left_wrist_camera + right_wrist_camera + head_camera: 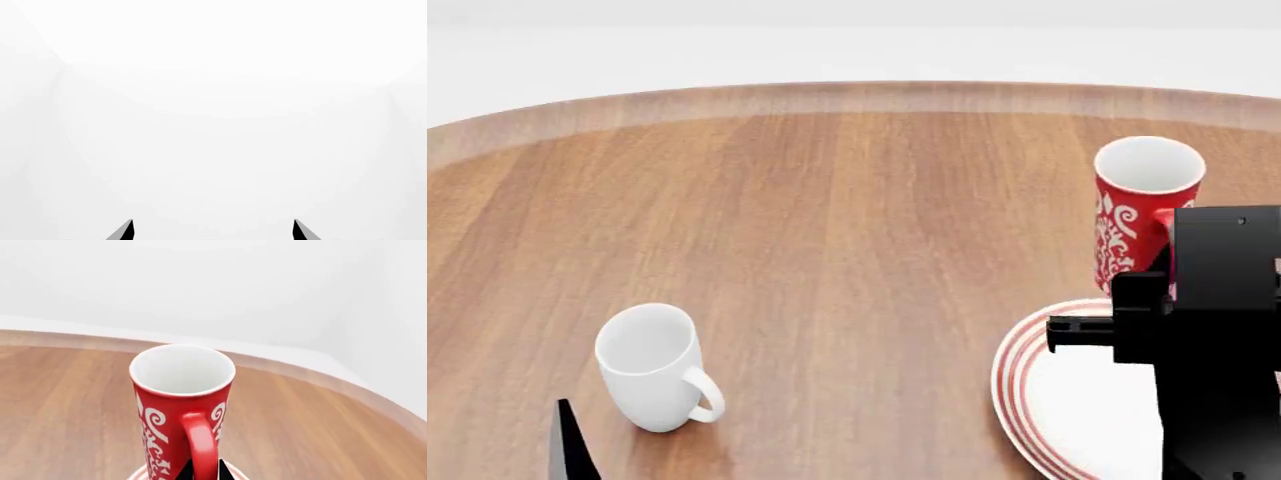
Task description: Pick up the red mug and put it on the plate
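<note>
The red mug (1132, 218) was bright red with white swirly ornament on its wall, white inside, and its handle plain red. The plate (1054, 400) was white with thin red concentric rings round its rim. The other mug (654, 366) was plain white all over. The table (827, 250) was warm brown wood grain with a paler edge band. The right tool (203, 471) was black.

A plain white mug (654, 366) stands upright on the round wooden table (827, 220), handle facing right.
</note>
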Tool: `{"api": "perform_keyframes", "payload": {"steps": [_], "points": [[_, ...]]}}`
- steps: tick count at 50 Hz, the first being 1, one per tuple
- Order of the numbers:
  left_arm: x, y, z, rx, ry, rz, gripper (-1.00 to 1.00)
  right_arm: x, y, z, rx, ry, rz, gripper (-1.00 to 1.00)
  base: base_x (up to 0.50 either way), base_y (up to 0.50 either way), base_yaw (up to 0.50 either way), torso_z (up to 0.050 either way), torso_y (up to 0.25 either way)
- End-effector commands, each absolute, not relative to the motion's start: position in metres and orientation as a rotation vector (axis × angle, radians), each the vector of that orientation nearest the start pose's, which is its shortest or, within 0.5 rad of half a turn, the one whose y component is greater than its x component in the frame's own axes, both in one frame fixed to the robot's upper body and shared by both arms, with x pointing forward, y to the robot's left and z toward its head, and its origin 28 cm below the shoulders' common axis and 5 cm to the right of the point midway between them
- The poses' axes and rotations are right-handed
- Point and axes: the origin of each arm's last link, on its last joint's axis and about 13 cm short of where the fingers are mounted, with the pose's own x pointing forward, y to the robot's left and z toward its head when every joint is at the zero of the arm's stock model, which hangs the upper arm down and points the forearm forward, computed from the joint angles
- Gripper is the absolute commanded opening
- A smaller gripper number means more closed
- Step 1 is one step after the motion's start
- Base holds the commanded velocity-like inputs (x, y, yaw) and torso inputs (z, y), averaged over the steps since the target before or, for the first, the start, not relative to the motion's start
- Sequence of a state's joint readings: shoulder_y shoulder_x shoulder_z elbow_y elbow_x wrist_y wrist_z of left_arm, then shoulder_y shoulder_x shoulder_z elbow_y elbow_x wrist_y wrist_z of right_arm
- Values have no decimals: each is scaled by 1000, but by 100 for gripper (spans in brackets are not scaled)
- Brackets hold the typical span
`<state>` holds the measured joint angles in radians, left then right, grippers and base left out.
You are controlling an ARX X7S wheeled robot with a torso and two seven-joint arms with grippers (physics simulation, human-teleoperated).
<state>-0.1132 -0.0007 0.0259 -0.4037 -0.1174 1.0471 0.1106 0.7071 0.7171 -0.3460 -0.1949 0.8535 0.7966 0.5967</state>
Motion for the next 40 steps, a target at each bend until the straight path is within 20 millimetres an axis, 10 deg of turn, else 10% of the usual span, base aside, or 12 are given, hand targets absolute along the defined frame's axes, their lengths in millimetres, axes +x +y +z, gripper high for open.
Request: {"api": "perform_keyframes", "payload": {"steps": [1, 22, 40], "points": [[223, 206, 24, -60, -754, -57, 100, 308, -209, 198, -205, 133, -152, -100, 0, 0, 0, 0, 0], [223, 206, 25, -59, -762, -51, 100, 328, -245, 214, -243, 124, 6, -100, 0, 0, 0, 0, 0], [223, 206, 25, -60, -761, -51, 100, 346, -290, 189, -173, 99, 63, -100, 0, 0, 0, 0, 1]]}}
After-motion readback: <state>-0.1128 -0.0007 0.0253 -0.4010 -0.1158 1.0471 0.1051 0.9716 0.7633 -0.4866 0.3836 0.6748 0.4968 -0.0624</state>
